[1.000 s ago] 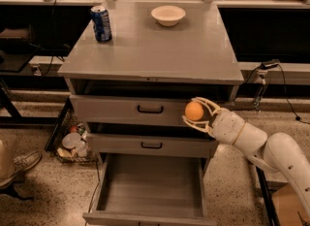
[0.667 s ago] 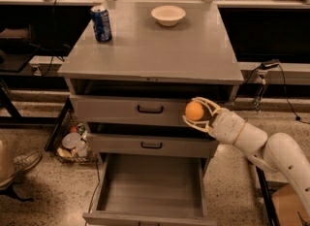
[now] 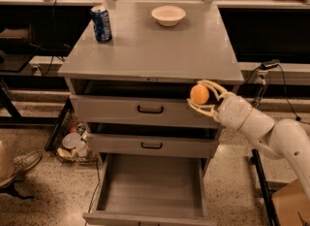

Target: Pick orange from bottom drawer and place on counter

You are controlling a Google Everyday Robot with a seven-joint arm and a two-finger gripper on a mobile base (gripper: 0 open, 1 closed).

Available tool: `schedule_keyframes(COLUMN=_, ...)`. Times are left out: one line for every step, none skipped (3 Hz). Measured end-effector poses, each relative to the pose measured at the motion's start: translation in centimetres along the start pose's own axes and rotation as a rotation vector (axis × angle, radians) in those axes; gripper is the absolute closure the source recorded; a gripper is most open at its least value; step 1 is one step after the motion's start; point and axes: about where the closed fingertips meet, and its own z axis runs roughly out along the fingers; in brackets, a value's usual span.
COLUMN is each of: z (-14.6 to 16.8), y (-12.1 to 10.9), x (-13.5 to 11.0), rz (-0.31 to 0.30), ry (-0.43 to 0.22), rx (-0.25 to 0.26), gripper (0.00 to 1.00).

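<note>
The orange [image 3: 199,94] is held between the pale fingers of my gripper [image 3: 202,96], which is shut on it. The gripper reaches in from the right on a white arm [image 3: 264,128]. It holds the fruit in front of the top drawer's right end, just below the counter's front edge. The counter [image 3: 155,50] is the grey top of the cabinet. The bottom drawer [image 3: 152,186] is pulled out and its tray shows nothing inside.
A blue soda can [image 3: 101,23] stands at the counter's back left and a white bowl [image 3: 168,15] at the back middle. Two upper drawers with black handles [image 3: 150,109] are slightly open. Cables, a basket of clutter [image 3: 72,142] and a shoe [image 3: 19,167] lie on the floor at the left.
The gripper has lifted the orange slightly, closer to the counter's front edge. Nothing else has moved.
</note>
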Motion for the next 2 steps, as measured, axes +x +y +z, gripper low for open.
schedule_keyframes(z=0.7, y=-5.0, x=-2.8, rz=-0.055, ry=-0.044, rx=0.035, gripper=1.0)
schedule_keyframes(z=2.6, y=-8.4, x=-3.9, rz=-0.055, ry=-0.026, rx=0.038, gripper=1.0)
